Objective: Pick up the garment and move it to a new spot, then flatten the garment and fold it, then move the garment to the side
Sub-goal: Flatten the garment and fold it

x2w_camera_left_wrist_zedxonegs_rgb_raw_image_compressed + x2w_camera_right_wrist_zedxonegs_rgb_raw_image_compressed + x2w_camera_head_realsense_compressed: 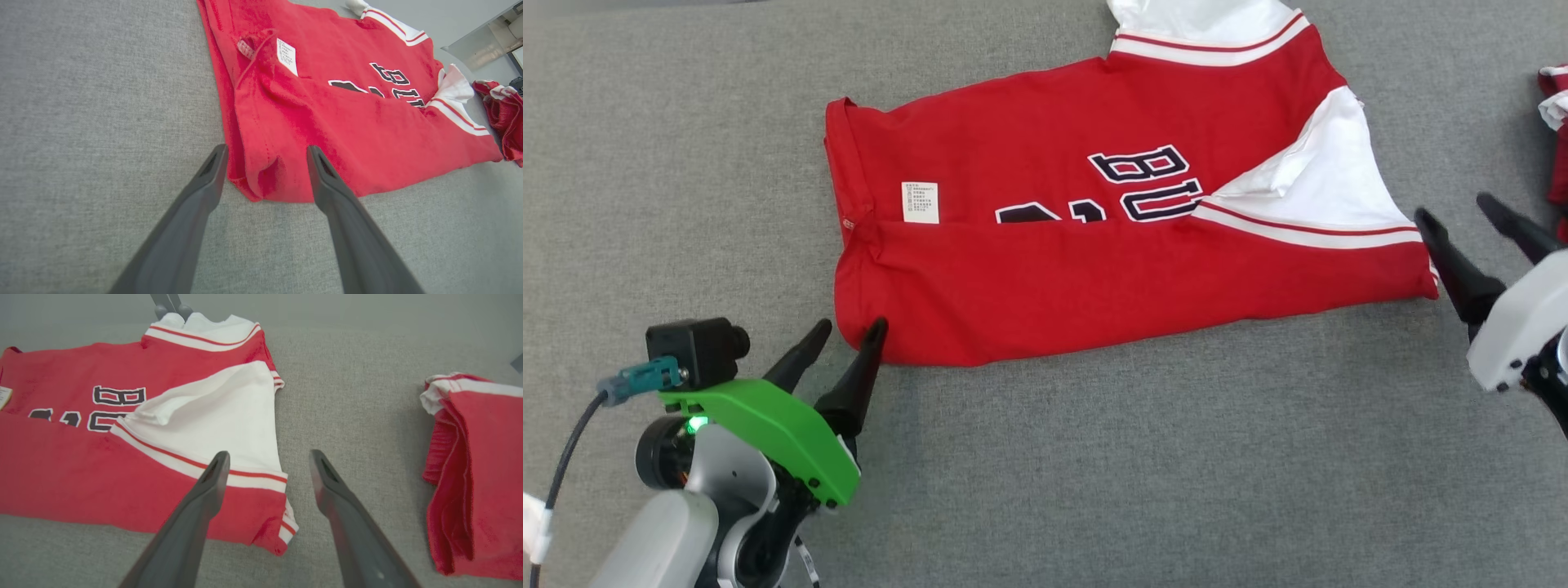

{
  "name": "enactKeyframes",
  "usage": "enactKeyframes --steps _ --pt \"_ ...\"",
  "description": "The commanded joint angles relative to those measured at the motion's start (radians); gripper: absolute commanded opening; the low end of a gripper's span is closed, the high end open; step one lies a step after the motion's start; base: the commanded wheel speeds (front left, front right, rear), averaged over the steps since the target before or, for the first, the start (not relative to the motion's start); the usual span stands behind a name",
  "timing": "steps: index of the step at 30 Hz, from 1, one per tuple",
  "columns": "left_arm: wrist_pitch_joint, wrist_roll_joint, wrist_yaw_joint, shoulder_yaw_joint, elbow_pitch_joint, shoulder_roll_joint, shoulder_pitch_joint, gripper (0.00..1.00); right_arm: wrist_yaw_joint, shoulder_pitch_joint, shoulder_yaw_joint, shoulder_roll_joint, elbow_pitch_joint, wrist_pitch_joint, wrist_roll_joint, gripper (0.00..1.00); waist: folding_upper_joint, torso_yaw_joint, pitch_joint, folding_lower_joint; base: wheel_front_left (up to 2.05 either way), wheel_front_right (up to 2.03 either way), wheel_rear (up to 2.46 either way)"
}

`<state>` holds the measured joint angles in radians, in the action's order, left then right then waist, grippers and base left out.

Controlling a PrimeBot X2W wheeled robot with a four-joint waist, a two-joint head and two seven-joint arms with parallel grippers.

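The garment (1094, 269) is a red jersey with white sleeves and dark lettering, lying folded lengthwise on the grey surface, its near long edge turned over onto the front. My left gripper (852, 324) stands open at the jersey's near left corner. In the left wrist view that corner (261, 179) sits between the spread fingers of the left gripper (266, 148). My right gripper (1454, 206) is open just beyond the jersey's right end. In the right wrist view the right gripper (269, 453) straddles the striped sleeve edge of the garment (81, 473), with nothing held.
A second red and white garment (1556, 122) lies bunched at the far right edge, close to my right gripper, also seen as a folded pile (478, 473). The grey fabric surface (1094, 474) stretches wide in front of the jersey and to its left.
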<state>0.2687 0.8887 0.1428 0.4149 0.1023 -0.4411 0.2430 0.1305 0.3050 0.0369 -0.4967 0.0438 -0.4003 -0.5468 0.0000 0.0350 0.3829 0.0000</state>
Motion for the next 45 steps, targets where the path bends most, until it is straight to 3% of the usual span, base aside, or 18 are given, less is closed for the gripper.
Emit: enactKeyframes --steps 1,5,14,15,16,17,18,19,22,23,24,36,45 --pt "0.002 0.017 0.01 -0.003 0.013 -0.006 -0.025 1.0 0.0 -0.044 -0.004 -0.008 0.02 -0.027 0.008 1.0 0.0 0.001 0.013 0.0 0.0 0.0 0.0" --pt "-0.006 0.018 0.017 -0.002 0.0 0.004 -0.038 1.0 0.0 -0.098 -0.016 -0.016 0.043 -0.07 0.036 1.0 0.0 0.0 0.037 0.0 0.0 0.0 0.0" --pt "-0.013 0.006 -0.033 0.024 -0.055 0.028 0.042 1.0 0.0 -0.031 0.026 -0.005 -0.034 -0.09 0.067 1.0 0.0 0.008 0.07 0.0 0.0 0.0 0.0" --pt "-0.011 0.008 -0.037 0.025 -0.059 0.029 0.047 0.89 0.0 -0.023 0.031 -0.005 -0.042 -0.088 0.064 1.0 0.0 0.009 0.071 0.0 0.0 0.0 0.0" --pt "-0.004 0.011 -0.045 0.03 -0.063 0.028 0.052 0.49 0.0 -0.014 0.035 -0.003 -0.051 -0.087 0.062 1.0 0.0 0.011 0.072 0.0 0.0 0.0 0.0" --pt "-0.003 0.012 -0.048 0.032 -0.066 0.027 0.056 0.45 0.0 -0.008 0.04 -0.003 -0.058 -0.087 0.061 1.0 0.0 0.012 0.072 0.0 0.0 0.0 0.0" --pt "0.001 0.01 -0.049 0.034 -0.069 0.025 0.059 0.15 0.0 -0.003 0.051 -0.003 -0.066 -0.089 0.056 1.0 0.0 0.012 0.073 0.0 0.0 0.0 0.0" --pt "0.005 0.01 -0.053 0.038 -0.07 0.022 0.058 0.0 0.0 0.002 0.06 -0.003 -0.073 -0.093 0.052 1.0 0.0 0.012 0.072 0.0 0.0 0.0 0.0" --pt "0.018 0.02 -0.061 0.045 -0.056 0.009 0.036 0.0 0.0 0.019 0.098 -0.016 -0.106 -0.106 0.032 1.0 0.0 0.012 0.07 0.0 0.0 0.0 0.0" --pt "0.019 0.022 -0.063 0.045 -0.051 0.003 0.029 0.0 0.0 0.023 0.108 -0.019 -0.114 -0.108 0.026 0.45 0.0 0.013 0.069 0.0 0.0 0.0 0.0" --pt "0.021 0.027 -0.065 0.043 -0.046 -0.004 0.023 0.0 0.0 0.027 0.115 -0.022 -0.123 -0.11 0.023 0.0 0.0 0.015 0.068 0.0 0.0 0.0 0.0" --pt "0.081 0.118 -0.119 0.022 0.021 -0.084 -0.07 0.0 -0.001 -0.016 0.102 -0.107 -0.131 -0.174 -0.161 0.0 0.0 0.027 0.006 0.0 0.0 0.0 0.0" --pt "0.107 0.129 -0.11 0.064 0.104 -0.135 -0.223 0.0 -0.001 -0.259 0.041 -0.197 0.054 -0.279 -0.305 0.0 0.0 0.022 -0.066 0.0 0.0 0.0 0.0"
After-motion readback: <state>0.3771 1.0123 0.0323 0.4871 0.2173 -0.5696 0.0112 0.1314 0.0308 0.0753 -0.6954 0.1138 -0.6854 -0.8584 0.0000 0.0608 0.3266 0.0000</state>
